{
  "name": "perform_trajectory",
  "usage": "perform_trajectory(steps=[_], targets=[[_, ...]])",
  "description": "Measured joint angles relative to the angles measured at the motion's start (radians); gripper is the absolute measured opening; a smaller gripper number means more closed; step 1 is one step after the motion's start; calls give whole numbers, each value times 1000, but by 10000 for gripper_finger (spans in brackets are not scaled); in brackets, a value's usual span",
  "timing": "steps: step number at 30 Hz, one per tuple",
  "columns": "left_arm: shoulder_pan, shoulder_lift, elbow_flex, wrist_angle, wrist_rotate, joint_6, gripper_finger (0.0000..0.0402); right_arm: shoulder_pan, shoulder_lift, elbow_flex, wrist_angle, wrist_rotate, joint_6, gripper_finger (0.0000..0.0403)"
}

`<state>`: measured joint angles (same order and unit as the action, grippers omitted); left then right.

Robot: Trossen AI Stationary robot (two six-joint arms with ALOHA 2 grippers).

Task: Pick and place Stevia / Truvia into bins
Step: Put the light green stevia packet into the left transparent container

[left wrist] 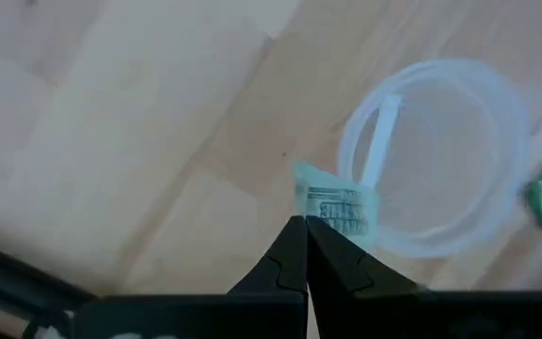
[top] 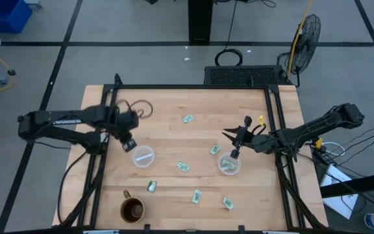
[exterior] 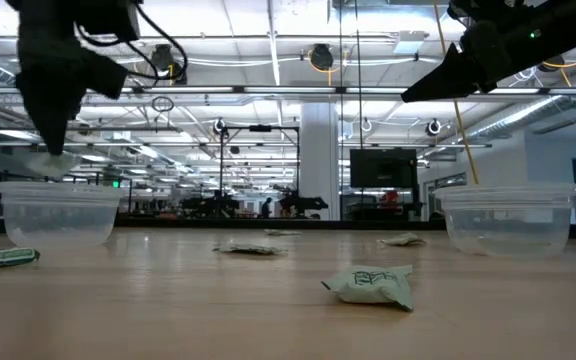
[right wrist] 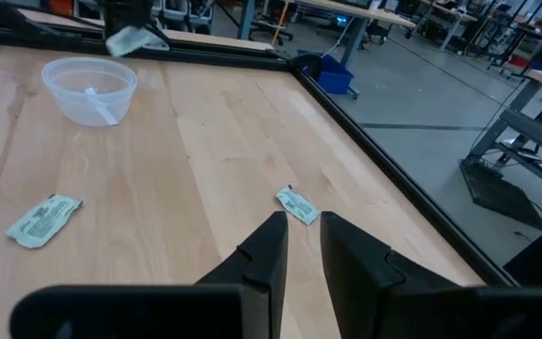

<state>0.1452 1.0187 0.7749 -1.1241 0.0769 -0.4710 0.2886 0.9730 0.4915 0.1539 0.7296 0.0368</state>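
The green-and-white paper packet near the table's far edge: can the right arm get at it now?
Probably yes. The green-and-white paper packet lies alone on bare wooden table, and the right gripper, fingers open and empty, hovers beyond the nearby clear plastic cup.

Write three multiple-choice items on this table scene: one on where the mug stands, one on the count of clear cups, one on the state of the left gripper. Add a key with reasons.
1. Where does the brown mug stand?
A. at the table's near edge on the left arm's side
B. between the two cups
C. under the right gripper

2. How many clear cups are on the table?
A. one
B. two
C. four

3. What is the left gripper doing?
A. hanging open and empty
B. shut on a packet beside the left cup
C. resting inside the mug

Key: 1 A, the high view shows it low and left; 2 B, left cup and right cup; 3 B, its fingers pinch the packet.
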Motion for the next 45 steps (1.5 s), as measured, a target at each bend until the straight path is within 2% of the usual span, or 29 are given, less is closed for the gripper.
perform_trajectory(steps=[6, 13, 23, 27, 32, 45], targets=[[-146, 4, -139, 222, -17, -82, 2, 0, 0, 0, 0, 1, 0, 59], [-222, 2, -158, 374, -13, -114, 2, 0, 0, 0, 1, 2, 0, 59], [-248, 73, -193, 413, -33, -112, 5, 0, 0, 0, 0, 2, 0, 59], [-248, 125, -227, 467, 3, -113, 2, 0, 0, 0, 1, 2, 0, 59], [-248, 168, -235, 501, -7, -105, 16, 0, 0, 0, 3, 2, 0, 59], [-248, 171, -235, 511, -27, -50, 23, -2, 0, 0, 7, 1, 0, 70]])
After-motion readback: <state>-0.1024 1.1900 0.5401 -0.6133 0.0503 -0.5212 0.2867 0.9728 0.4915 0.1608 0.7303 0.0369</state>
